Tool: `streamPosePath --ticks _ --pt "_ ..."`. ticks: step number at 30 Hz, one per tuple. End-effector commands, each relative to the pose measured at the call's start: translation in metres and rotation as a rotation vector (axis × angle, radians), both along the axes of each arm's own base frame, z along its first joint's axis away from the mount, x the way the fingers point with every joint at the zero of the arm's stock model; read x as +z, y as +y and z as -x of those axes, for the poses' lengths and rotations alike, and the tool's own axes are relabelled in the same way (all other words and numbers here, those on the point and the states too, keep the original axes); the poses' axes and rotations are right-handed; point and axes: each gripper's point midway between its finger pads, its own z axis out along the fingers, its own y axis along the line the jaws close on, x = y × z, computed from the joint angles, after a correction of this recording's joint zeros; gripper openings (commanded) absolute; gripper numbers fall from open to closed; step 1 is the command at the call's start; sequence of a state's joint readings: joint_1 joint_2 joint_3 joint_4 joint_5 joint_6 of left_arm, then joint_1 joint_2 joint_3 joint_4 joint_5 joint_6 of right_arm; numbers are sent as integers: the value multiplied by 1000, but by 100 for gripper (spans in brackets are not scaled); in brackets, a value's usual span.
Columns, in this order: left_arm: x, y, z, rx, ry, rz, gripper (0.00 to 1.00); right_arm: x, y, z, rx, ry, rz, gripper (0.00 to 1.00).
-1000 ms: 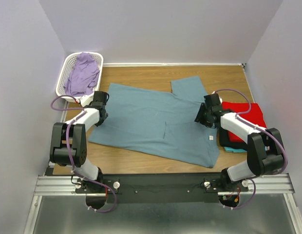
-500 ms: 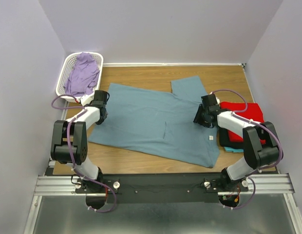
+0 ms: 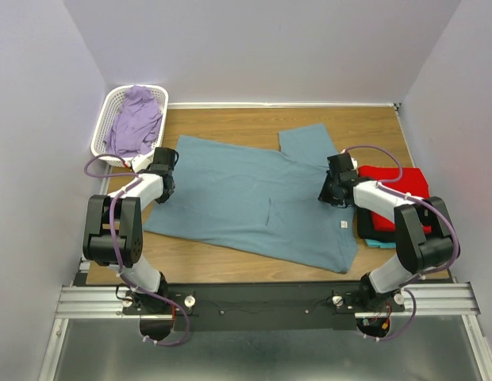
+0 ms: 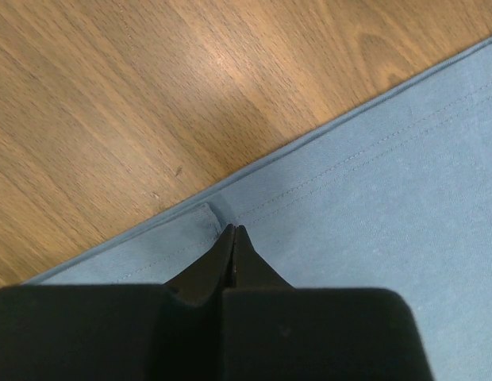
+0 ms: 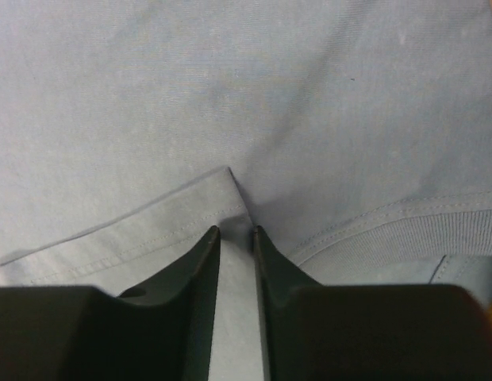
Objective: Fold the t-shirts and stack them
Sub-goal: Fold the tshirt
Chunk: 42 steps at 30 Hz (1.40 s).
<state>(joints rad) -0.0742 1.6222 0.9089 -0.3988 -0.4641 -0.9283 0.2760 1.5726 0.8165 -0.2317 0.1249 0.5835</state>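
A dusty blue-grey t-shirt (image 3: 254,198) lies spread flat across the wooden table (image 3: 230,119), its white label (image 3: 342,225) near the right edge. My left gripper (image 3: 168,159) is down at the shirt's left hem. In the left wrist view its jaws (image 4: 232,230) are shut on the hem (image 4: 190,230), with a small pucker of cloth at the tips. My right gripper (image 3: 325,193) rests by the collar on the right side. Its jaws (image 5: 234,230) stand narrowly open, astride cloth beside a folded sleeve edge (image 5: 151,230) and the ribbed collar (image 5: 389,230). A folded red t-shirt (image 3: 401,186) tops a stack with a turquoise one (image 3: 377,240) beneath.
A white lattice basket (image 3: 111,99) holding purple cloth (image 3: 135,119) stands at the back left corner. Walls close in on the left, right and back. The folded stack sits beneath my right forearm.
My left jaws have closed onto the hem. My right jaws have narrowed over the cloth, and that gripper shifted slightly. The shirt has not moved.
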Motion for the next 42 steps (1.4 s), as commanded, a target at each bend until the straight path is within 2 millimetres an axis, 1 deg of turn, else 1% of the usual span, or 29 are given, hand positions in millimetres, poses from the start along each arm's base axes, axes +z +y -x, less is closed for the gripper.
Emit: streamPosePath --ticks 1,3,5,6,7,8,11,15,17,18,21,22,25,31,37,42 --pt "4 4 -3 10 -8 -30 0 4 3 -12 -5 -28 9 26" --pt "4 4 -3 8 -8 -30 0 4 3 -12 -2 -28 8 20" --pt "6 4 -2 9 -11 -32 0 6 3 -13 -3 -33 5 18" --pt "6 4 -2 10 -13 -33 0 7 4 -12 -2 -36 4 15" --pt "8 4 -2 10 -16 -33 0 9 3 -13 -3 -43 5 14" --pt "9 5 -3 9 -20 -35 0 9 3 -13 -5 -44 4 11" --pt "13 5 -3 10 -26 -34 0 16 4 -14 -3 -62 -1 10" --pt "17 4 -2 5 -33 -31 0 18 3 -12 -3 -68 -3 9" --pt "22 6 1 19 -36 -37 12 19 4 -12 -2 -70 -6 9" --pt "23 6 2 25 -38 -36 24 19 4 -12 -2 -70 -6 9" --pt "28 8 6 46 -39 -39 35 18 4 -11 0 -67 -7 9" --pt "30 8 7 47 -43 -38 35 17 4 -10 2 -64 -9 9" --pt "29 8 10 51 -34 -33 36 17 5 -11 2 -65 -13 9" --pt "11 4 15 60 18 -11 36 17 6 -10 8 -65 -19 9" --pt "-8 2 13 63 64 -6 36 16 8 -10 12 -63 -25 9" --pt "-11 2 11 62 69 -5 33 17 7 -9 14 -68 -25 9"
